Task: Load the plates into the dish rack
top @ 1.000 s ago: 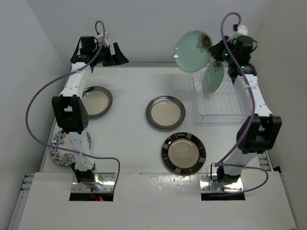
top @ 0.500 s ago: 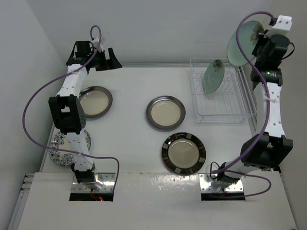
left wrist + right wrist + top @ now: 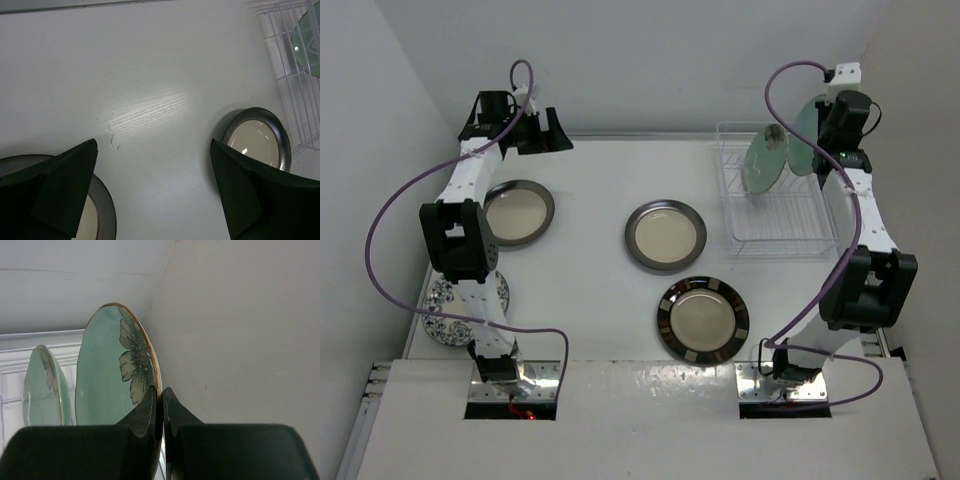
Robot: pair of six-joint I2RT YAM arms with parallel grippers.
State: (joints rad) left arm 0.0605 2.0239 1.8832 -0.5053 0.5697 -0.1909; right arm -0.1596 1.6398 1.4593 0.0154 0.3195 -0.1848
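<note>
My right gripper [image 3: 823, 140] is shut on the rim of a mint-green flower plate [image 3: 805, 135], held upright on edge over the right part of the dish rack [image 3: 782, 238]. In the right wrist view the fingers [image 3: 161, 400] pinch this plate [image 3: 112, 370]. A second mint-green plate [image 3: 765, 160] [image 3: 42, 385] stands in the rack to its left. My left gripper [image 3: 542, 130] [image 3: 152, 185] is open and empty at the far left. Two cream dark-rimmed plates [image 3: 518, 212] [image 3: 665, 235], a black-banded plate [image 3: 703, 320] and a blue-floral plate [image 3: 442, 308] lie flat on the table.
The right wall stands close behind the held plate [image 3: 240, 330]. The left arm partly covers the blue-floral plate. The left wrist view shows one cream plate [image 3: 257, 137], the edge of the other [image 3: 102, 210] and the rack corner [image 3: 292, 85].
My right arm has swung the held mint-green plate from high at the back down to the rack, beside the standing plate. The left arm has barely moved.
</note>
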